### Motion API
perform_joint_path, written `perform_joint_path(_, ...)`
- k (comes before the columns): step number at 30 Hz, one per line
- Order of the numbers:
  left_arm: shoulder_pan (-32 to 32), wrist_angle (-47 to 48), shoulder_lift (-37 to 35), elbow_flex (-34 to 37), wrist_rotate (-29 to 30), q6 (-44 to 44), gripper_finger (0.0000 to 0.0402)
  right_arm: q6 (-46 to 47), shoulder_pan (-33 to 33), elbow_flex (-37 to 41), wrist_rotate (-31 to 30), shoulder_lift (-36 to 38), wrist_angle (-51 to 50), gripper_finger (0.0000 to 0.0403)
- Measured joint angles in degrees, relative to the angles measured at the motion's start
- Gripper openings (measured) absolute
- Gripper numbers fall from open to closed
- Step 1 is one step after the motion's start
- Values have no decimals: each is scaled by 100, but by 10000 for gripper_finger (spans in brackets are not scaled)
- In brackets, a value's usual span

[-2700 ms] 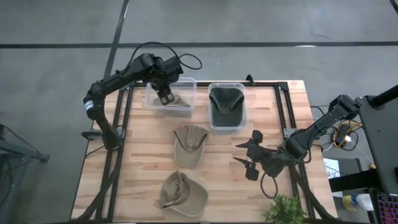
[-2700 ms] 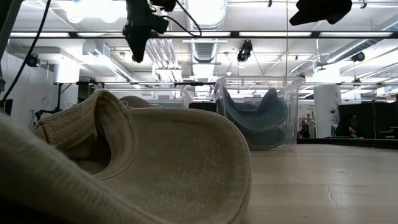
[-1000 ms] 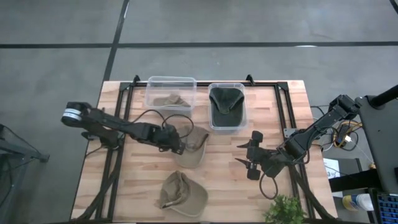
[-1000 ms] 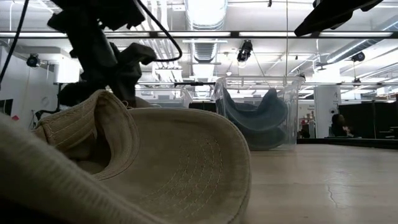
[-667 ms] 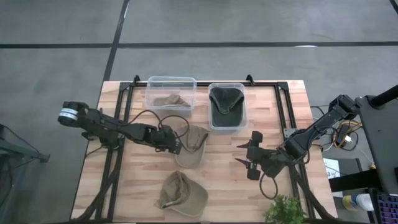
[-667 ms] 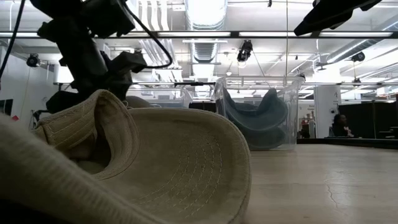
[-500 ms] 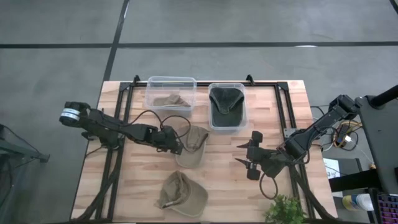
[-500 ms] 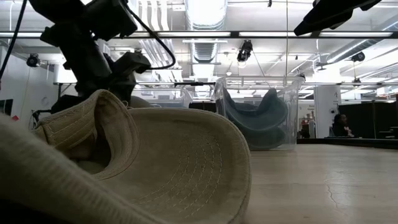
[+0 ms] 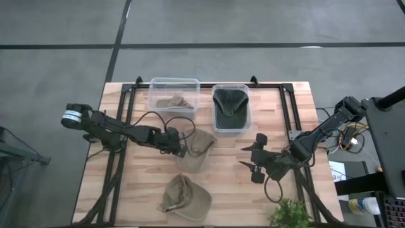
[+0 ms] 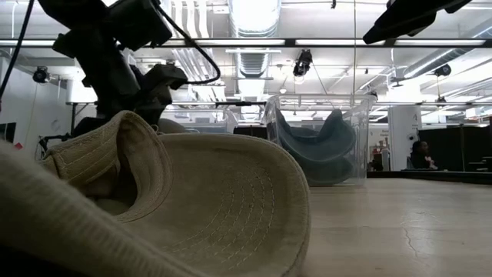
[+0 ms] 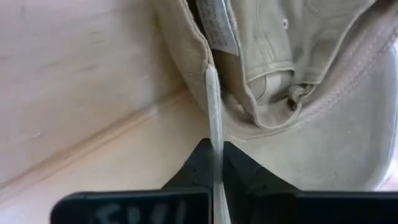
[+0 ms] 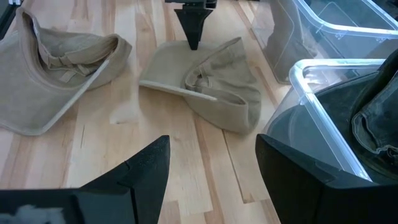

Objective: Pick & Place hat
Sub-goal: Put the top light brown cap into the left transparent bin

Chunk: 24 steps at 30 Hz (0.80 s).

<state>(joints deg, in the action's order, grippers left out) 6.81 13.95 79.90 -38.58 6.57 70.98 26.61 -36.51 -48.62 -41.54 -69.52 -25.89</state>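
The left gripper (image 9: pixel 181 149) has just closed: a moment ago its fingers stood apart at the rim of the tan hat (image 9: pixel 197 148) in the middle of the surface (image 9: pixel 139 190), and now they are pinched tight on that rim. The left wrist view shows it plainly — the two dark fingers (image 11: pixel 198 163) meet on the thin edge of the fabric, with the hat's sweatband and back strap lying just beyond them. In my judgement the grasp is made and the lift is the next thing, though the hat has not yet left the wood.

The hat sits just in front of the two clear bins — the left bin (image 9: pixel 153 85) already holds a tan hat, the right bin (image 9: pixel 218 126) a dark one — and the gripper reaches it from the hat's left side, low over the boards. A second tan hat (image 9: pixel 185 197) lies untouched near the front edge.

The right gripper (image 9: pixel 253 159) waits to the right of the held hat, well clear of it, fingers spread and empty.
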Motion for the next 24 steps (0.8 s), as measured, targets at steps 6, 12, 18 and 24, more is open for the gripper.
perform_joint_path(6, 2, 579, -245, -359, 107, -457, 6, -4, 0, 11, -2, 0, 2, 233)
perform_joint_path(12, 2, 2231, -524, -1201, 559, -1031, 6, -4, 0, 11, -4, 0, 0, 233)
perform_joint_path(18, 2, 3821, -570, -2227, 940, -1581, 5, -4, 0, 12, -4, 0, -2, 233)
perform_joint_path(24, 4, 4517, -570, -3183, 960, -2633, 5, -4, 0, 27, -5, 0, -2, 233)
